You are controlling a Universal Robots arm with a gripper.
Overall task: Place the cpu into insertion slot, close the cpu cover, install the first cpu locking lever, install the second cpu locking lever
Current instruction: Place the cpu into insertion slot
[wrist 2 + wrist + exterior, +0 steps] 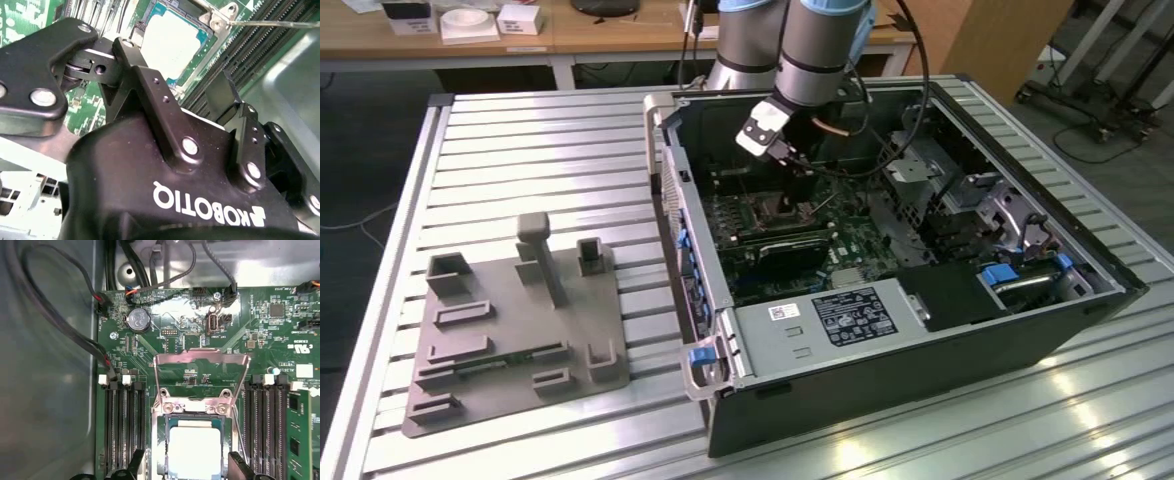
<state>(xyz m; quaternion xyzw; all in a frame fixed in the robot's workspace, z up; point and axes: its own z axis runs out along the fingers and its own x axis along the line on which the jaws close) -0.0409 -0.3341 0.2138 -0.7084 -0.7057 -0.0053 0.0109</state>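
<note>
In the exterior view my gripper (790, 203) reaches down into the open computer case (1067, 310), right over the insertion slot. The cpu (195, 447), a flat square with a pale silvery top, lies in the insertion slot (161, 450) on the green board. My gripper (186, 466) is open, one black fingertip (135, 462) on either side of the cpu and wider apart than it. The cpu cover (202, 358), a silver frame with a big window, stands swung open on its hinge beyond the slot. In the second wrist view the cpu (170, 42) shows between the fingers (150, 90).
Black memory slots (122, 430) flank the socket, and a green memory module (300, 440) stands beside them. A thin metal lever (270, 22) juts from the socket corner. Cables (60, 325) run along the case wall. A grey fixture (507, 330) lies on the slatted table.
</note>
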